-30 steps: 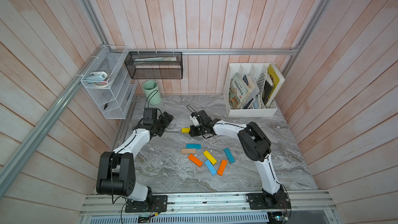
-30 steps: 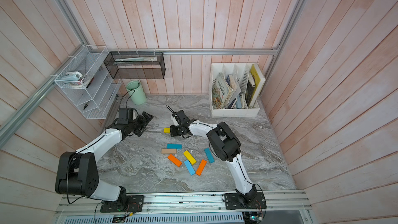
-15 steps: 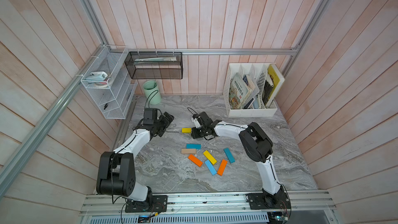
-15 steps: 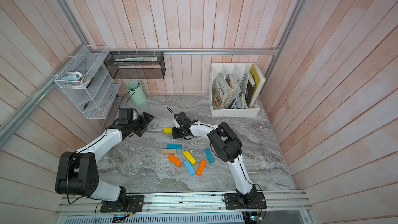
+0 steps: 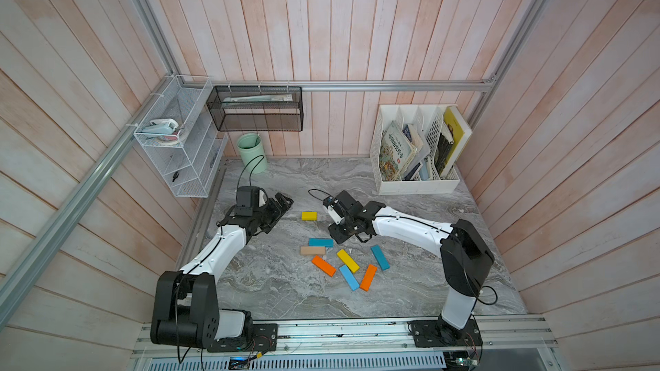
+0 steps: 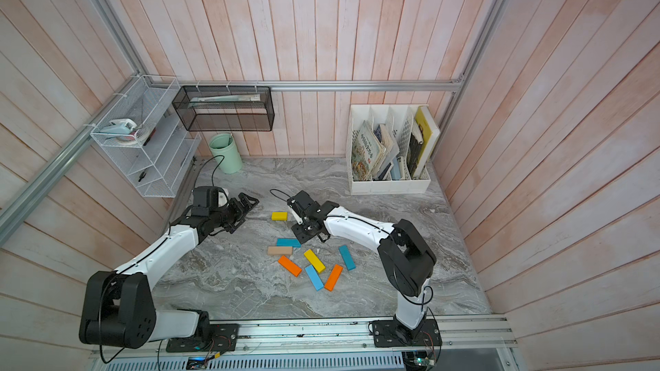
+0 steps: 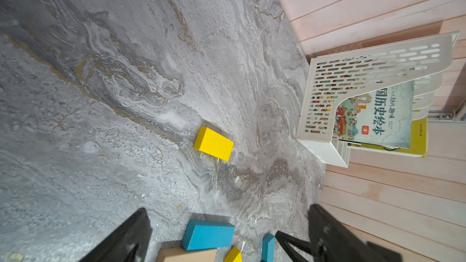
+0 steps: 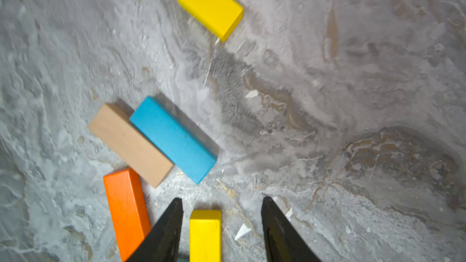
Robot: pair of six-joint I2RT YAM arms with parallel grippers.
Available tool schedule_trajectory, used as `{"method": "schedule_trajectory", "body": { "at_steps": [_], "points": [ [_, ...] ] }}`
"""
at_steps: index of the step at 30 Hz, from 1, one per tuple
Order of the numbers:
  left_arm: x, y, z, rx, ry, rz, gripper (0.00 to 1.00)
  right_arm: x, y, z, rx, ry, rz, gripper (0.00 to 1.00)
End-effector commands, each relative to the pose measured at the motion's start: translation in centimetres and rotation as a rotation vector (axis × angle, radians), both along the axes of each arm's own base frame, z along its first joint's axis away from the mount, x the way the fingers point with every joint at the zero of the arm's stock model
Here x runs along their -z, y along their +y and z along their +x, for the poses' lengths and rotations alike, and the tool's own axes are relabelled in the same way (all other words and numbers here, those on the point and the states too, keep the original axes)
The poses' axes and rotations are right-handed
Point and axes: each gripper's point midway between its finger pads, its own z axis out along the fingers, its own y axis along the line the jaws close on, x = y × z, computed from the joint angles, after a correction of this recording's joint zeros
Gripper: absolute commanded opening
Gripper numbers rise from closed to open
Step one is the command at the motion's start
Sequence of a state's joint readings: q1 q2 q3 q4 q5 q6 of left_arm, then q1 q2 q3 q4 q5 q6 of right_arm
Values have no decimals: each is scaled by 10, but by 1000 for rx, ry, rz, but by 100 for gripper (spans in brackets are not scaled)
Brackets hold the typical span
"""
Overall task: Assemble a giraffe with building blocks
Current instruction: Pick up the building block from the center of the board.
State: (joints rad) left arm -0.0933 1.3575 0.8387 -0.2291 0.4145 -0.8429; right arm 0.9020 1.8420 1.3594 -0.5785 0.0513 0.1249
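One yellow block [image 5: 309, 215] [image 6: 279, 215] [image 7: 213, 143] [image 8: 209, 5] lies alone on the marble table. Nearer the front, a teal block [image 5: 320, 242] [image 8: 174, 139] and a tan block [image 5: 313, 250] [image 8: 129, 144] lie side by side. Beside them are an orange block [image 5: 323, 265] [image 8: 124, 212], a second yellow block [image 5: 348, 260] [image 8: 205, 235], a light blue one [image 5: 349, 277], another orange [image 5: 368, 277] and another teal [image 5: 380, 257]. My right gripper [image 5: 341, 237] [image 6: 301, 233] [image 8: 222, 199] hovers open by the teal block, holding nothing. My left gripper [image 5: 284, 203] [image 7: 227, 207] is wide open, left of the lone yellow block.
A white file rack [image 5: 416, 187] with books stands at the back right. A green cup [image 5: 251, 153] sits at the back left under a black mesh basket [image 5: 255, 108]. A white wire shelf [image 5: 178, 144] hangs on the left wall.
My right gripper's jaws have opened and it has drawn back from the lone yellow block towards the cluster. The left arm and the blocks have not moved.
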Motion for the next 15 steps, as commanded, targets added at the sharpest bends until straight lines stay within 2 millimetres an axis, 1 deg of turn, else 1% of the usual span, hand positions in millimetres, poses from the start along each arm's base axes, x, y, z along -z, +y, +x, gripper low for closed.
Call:
{"method": "schedule_trajectory", "body": {
  "at_steps": [1, 5, 7, 9, 15],
  "points": [
    [-1, 1, -6, 16, -3, 7, 100, 21, -18, -11, -131, -7, -225, 52],
    [0, 4, -7, 12, 2, -7, 100, 42, -21, -18, -223, 28, -299, 52],
    [-2, 5, -7, 10, -6, -4, 100, 48, -23, -17, -240, 21, -326, 50],
    [-4, 6, -6, 8, -11, 2, 100, 47, -18, -16, -258, 12, -312, 47],
    [-5, 7, -2, 7, -12, 4, 100, 36, 10, -9, -331, -14, -203, 47]
  ]
}}
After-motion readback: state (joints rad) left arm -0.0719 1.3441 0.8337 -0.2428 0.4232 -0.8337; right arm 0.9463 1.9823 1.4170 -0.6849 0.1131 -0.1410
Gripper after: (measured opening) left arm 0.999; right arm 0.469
